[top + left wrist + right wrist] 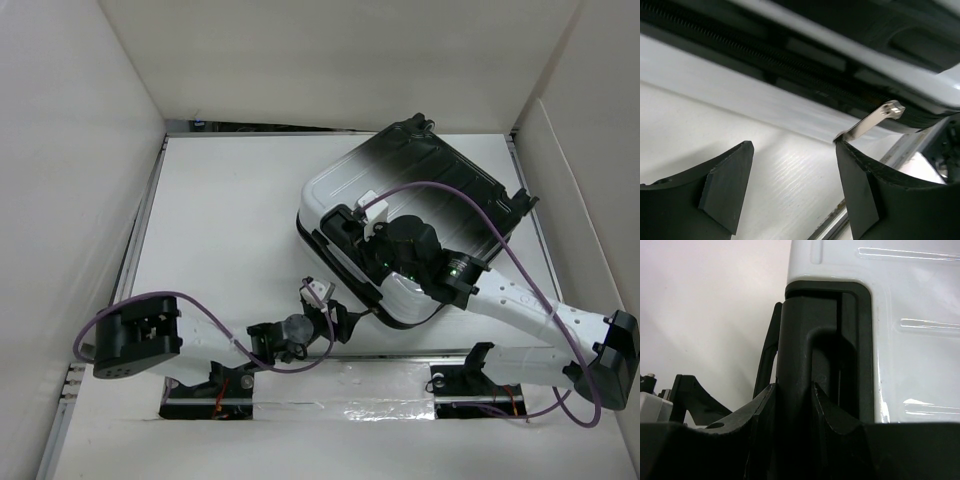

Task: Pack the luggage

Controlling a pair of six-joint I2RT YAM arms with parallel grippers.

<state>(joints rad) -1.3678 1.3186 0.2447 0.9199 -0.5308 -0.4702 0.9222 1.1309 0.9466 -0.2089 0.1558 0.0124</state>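
Right fingers around closed luggage's handle

Light: bright, even, overhead | Shadows: soft under the glossy black-to-white ribbed suitcase | Glare: streaks on its shell | Focus: your left wrist view blurs its edge
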